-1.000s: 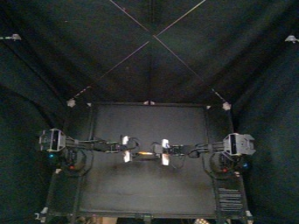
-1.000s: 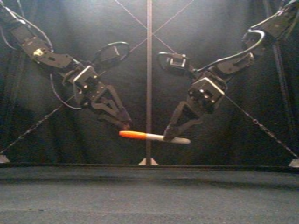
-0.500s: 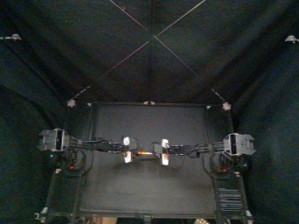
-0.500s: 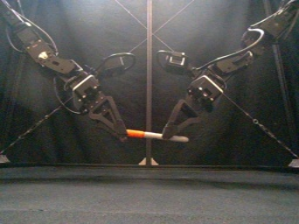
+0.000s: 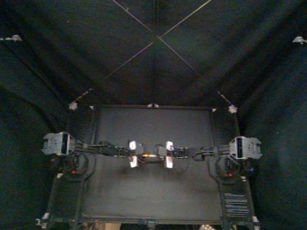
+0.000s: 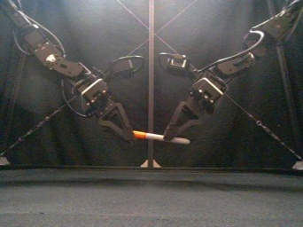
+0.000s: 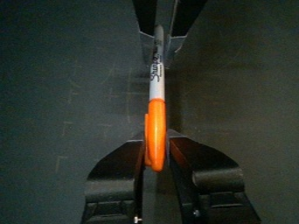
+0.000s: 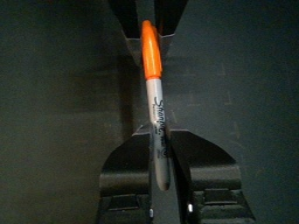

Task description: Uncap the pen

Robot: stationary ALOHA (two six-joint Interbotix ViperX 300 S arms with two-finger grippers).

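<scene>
Black table [image 6: 151, 199] lies below your marker pen [image 6: 160, 137], black curtain behind it, and the two claws hem it in from left and right. You have the pen nearly level in the air above the table's middle. Your left gripper [image 6: 128, 133] is clamped on the orange cap [image 7: 155, 140] at the left end. Your right gripper [image 6: 178, 136] pinches the pale grey barrel [image 8: 156, 96], which carries black print. Cap and barrel sit joined.

The left gripper [image 7: 156, 138] and right gripper [image 8: 156, 131] are formed of black wedge-shaped jaws under a white cross-plate [image 6: 87, 88], on black jointed arms [image 6: 48, 53].
</scene>
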